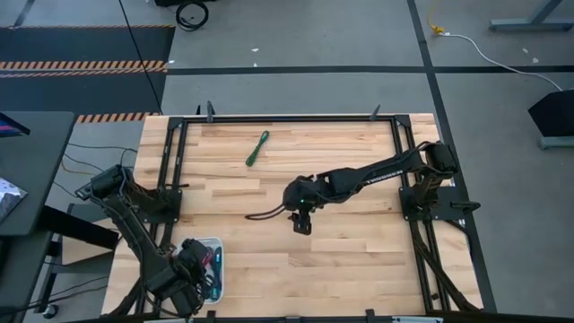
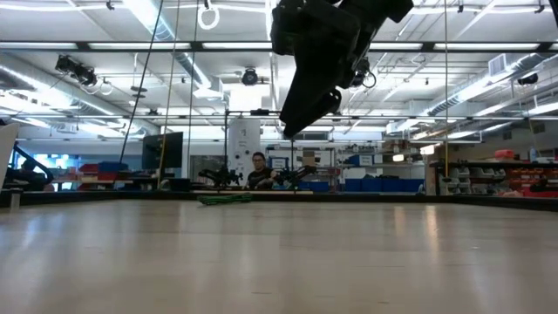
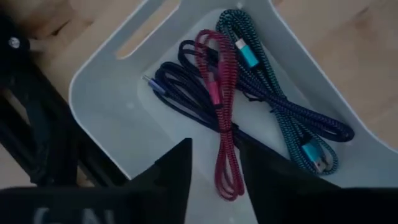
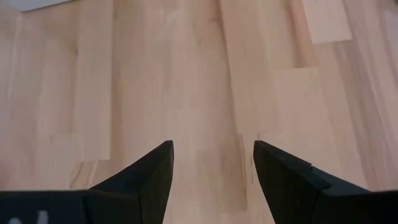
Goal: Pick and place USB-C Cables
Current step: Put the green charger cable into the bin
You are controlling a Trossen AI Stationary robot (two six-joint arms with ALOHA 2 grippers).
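The green cable (image 1: 257, 148) is seen lying flat on the bench (image 1: 359, 260), well apart from the white tray (image 1: 218, 269), its long axis running diagonally, one end toward the bench's far edge and the other slanting down toward the tray's side. In the tray, the magenta cable (image 3: 219, 106), teal cable (image 3: 273, 99) and blue-violet cable (image 3: 186, 93) are already bundled lengthwise. The right pincer (image 1: 300, 222) is held released above bare bench, nearer the green cable than the tray; the left pincer (image 3: 214, 177), fingers spread and empty, hangs over the tray. A misaligned grasp across that slanted strip could be expected to nudge it aside.
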